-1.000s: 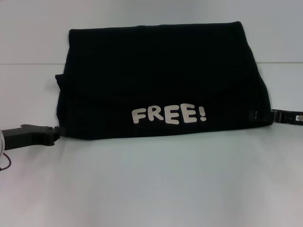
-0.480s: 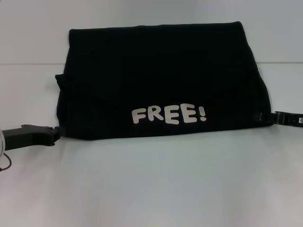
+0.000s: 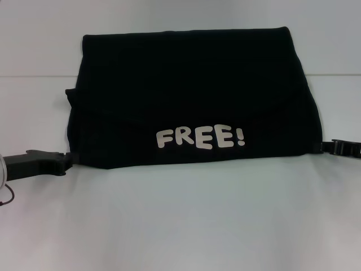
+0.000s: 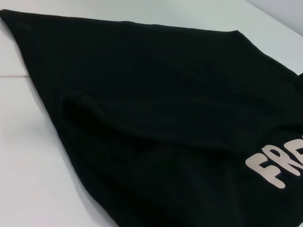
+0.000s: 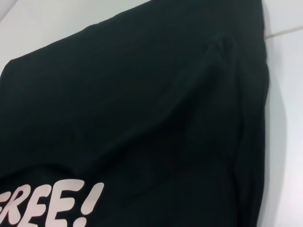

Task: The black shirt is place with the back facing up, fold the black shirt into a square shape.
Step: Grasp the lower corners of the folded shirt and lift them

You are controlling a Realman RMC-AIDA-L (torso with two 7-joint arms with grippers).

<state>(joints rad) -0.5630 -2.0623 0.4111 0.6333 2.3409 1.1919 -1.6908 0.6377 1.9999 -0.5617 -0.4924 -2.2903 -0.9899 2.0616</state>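
The black shirt lies folded into a wide rectangle on the white table. Its near flap faces up and shows the white lettering "FREE!". My left gripper sits low on the table at the shirt's near left corner, right at the cloth's edge. My right gripper is open and empty, its fingertips at the shirt's near right corner. The left wrist view shows the shirt with soft fold ridges. The right wrist view shows the shirt and part of the lettering.
A seam line crosses the white table behind the shirt. Bare table stretches in front of the shirt, and narrow strips lie to either side of it.
My right gripper has moved only slightly, still at the shirt's near right corner, and the cloth stayed in place. My left gripper has barely shifted.
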